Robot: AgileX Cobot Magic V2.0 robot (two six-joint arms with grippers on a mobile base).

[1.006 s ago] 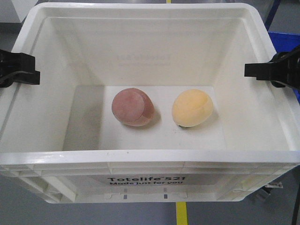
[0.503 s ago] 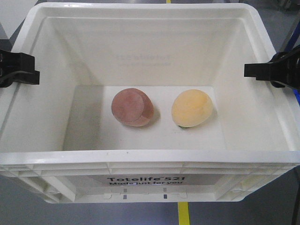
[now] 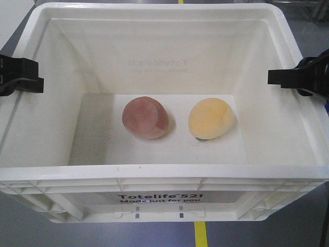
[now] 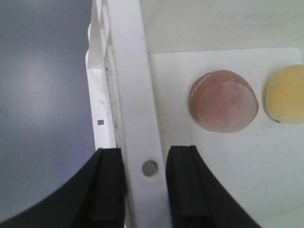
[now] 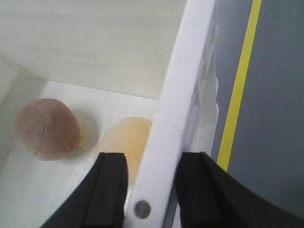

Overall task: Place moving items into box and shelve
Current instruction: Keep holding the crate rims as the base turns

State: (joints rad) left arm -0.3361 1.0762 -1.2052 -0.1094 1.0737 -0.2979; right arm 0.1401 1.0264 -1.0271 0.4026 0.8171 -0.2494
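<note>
I have both arms on the box (image 3: 164, 172), the white ribbed crate with the black "Totelife 521" print (image 3: 159, 197) on its near wall, and it fills most of my front view. The left gripper (image 4: 145, 185) straddles the thick rim on the left side. One black finger (image 4: 107, 187) is outside the wall and the other inside, and both are pressed against the rim, so those jaws are pinching the box. A small round hole (image 4: 149, 167) in the rim sits right between them. The right gripper (image 5: 152, 190) does the same on the opposite rim, with one finger (image 5: 109, 190) inside the crate and its partner outside. The white edge is squeezed between them, and there is another small hole (image 5: 142, 207) in the rim low down by the inner finger. Neither set of jaws touches the moving items. The reddish-brown lump (image 3: 145, 117) and the yellow-orange lump (image 3: 211, 119) lie side by side on the bottom of the box, near its middle, with a clear gap between them. Both are well below the rim level where my grippers sit. The reddish-brown one is on the left gripper's side and the yellow-orange one on the right gripper's side. From the right wrist camera, the rim and the inner finger hide part of the yellow-orange lump. From the left wrist camera, the reddish-brown one is in full view and the yellow one is cut off at the frame edge. Past the near wall I see grey floor (image 3: 31, 231) and a yellow floor line (image 3: 199, 234).
</note>
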